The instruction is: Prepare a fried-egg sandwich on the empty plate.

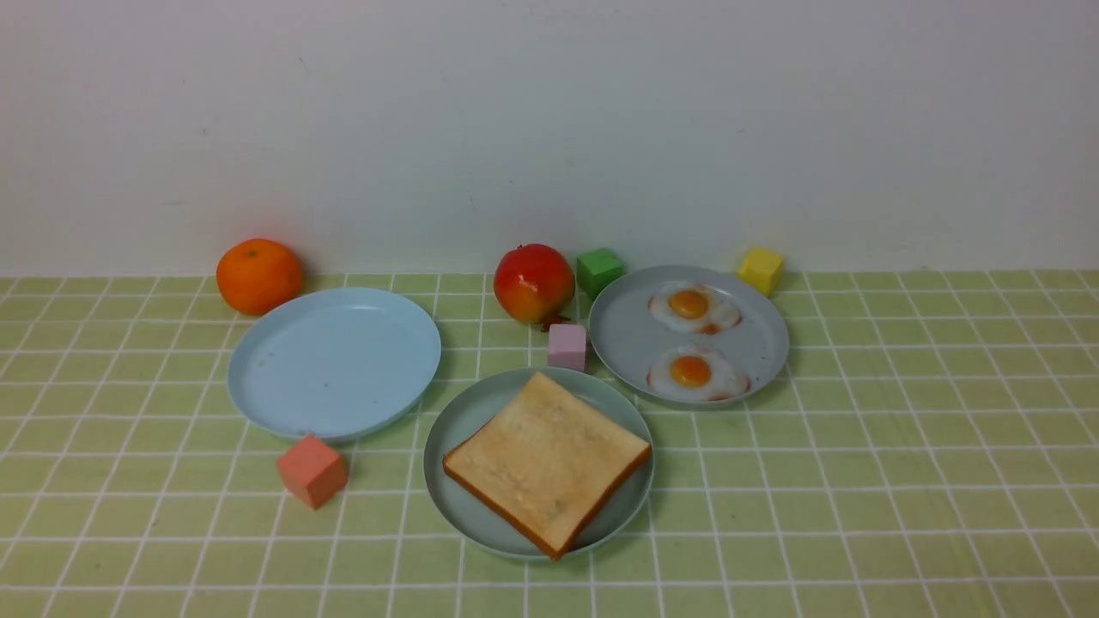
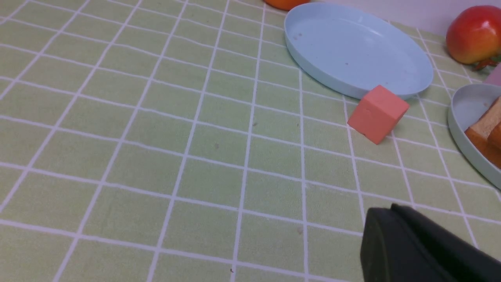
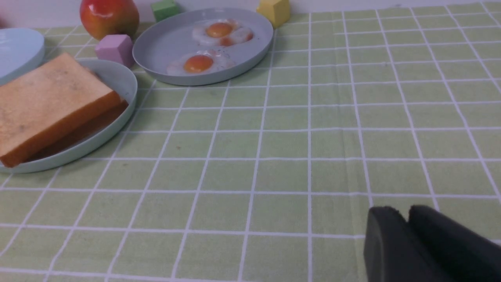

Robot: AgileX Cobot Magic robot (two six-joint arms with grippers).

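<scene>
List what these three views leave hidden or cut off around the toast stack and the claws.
- Filling of the sandwich: front view shows only the top slice; no egg is visible between the slices.
- Lower slice: right wrist view shows just its shadowed edge under the top slice.
- Mint plate: cut off by the left wrist picture's edge.
- Left claw and right claw: only dark tips in frame; both arms absent from the front view.

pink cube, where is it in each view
front: pink cube mid-table, between pomegranate and toast plate.
left wrist: only a sliver at the picture's right edge.
right wrist: upper left.
shared landmark: the pomegranate beside it.
</scene>
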